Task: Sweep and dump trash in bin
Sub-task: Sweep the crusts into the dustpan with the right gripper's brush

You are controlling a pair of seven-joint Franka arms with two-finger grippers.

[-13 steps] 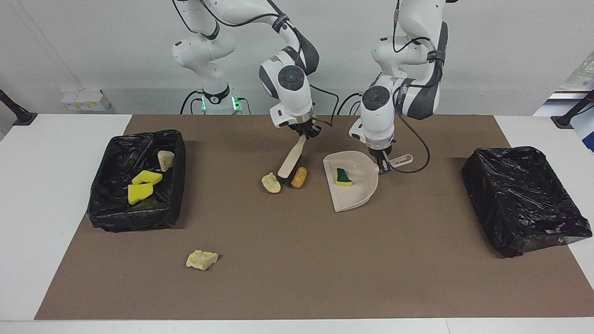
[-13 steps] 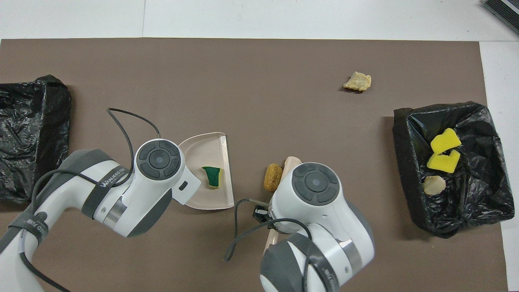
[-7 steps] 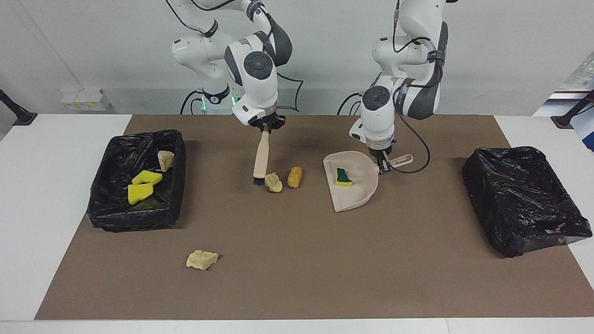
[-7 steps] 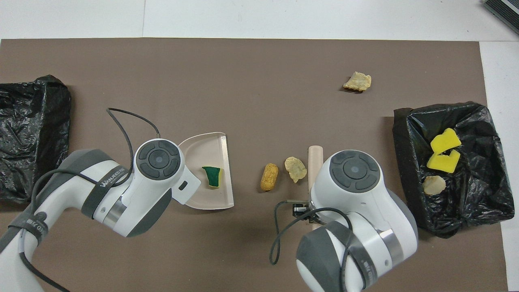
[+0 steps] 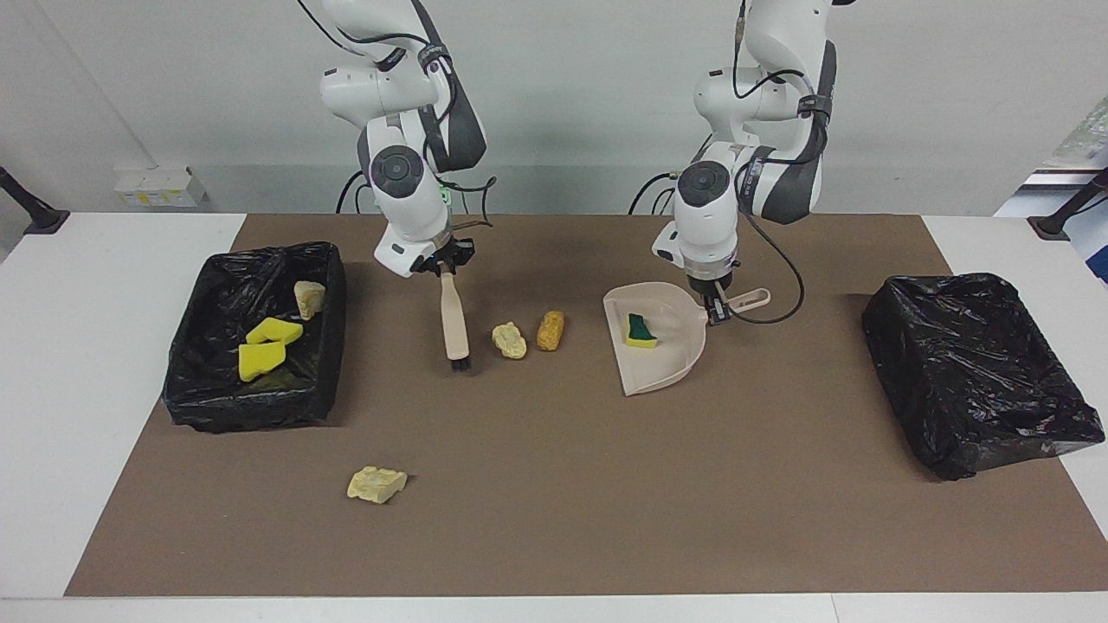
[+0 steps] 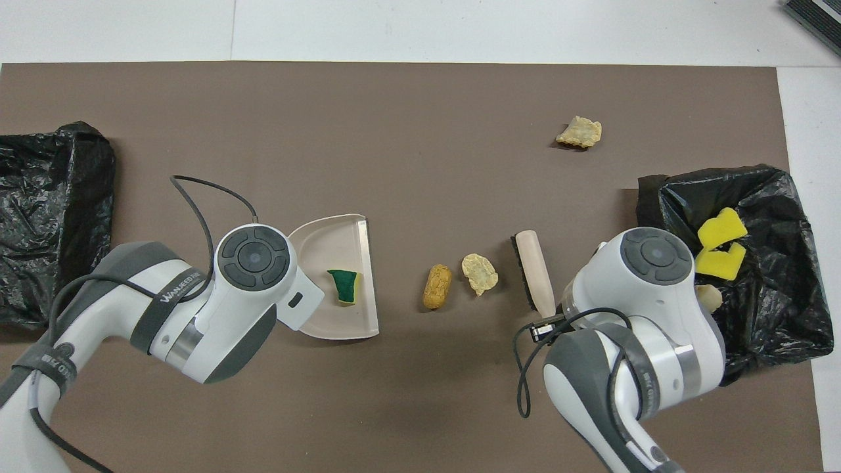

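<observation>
The right gripper (image 5: 447, 265) is clamped on the top of the brush (image 5: 454, 324), whose black bristles hang down to the mat. Just beside the bristles, toward the left arm's end of the table, lie a pale crumbly chunk (image 5: 509, 340) and a golden-brown roll (image 5: 550, 330), side by side but apart. Past them the left gripper (image 5: 715, 308) is closed on the handle of the dustpan (image 5: 662, 368), which rests on the mat with its open edge facing the two scraps and a green-and-yellow sponge (image 5: 640, 330) already inside. To sweep well, the bristles should stay low and flat and push both pieces in one straight pass into the pan while it is held steady. Another pale chunk (image 5: 376, 484) lies well apart, and three scraps sit in the bin (image 5: 195, 394) toward the right arm's end.
</observation>
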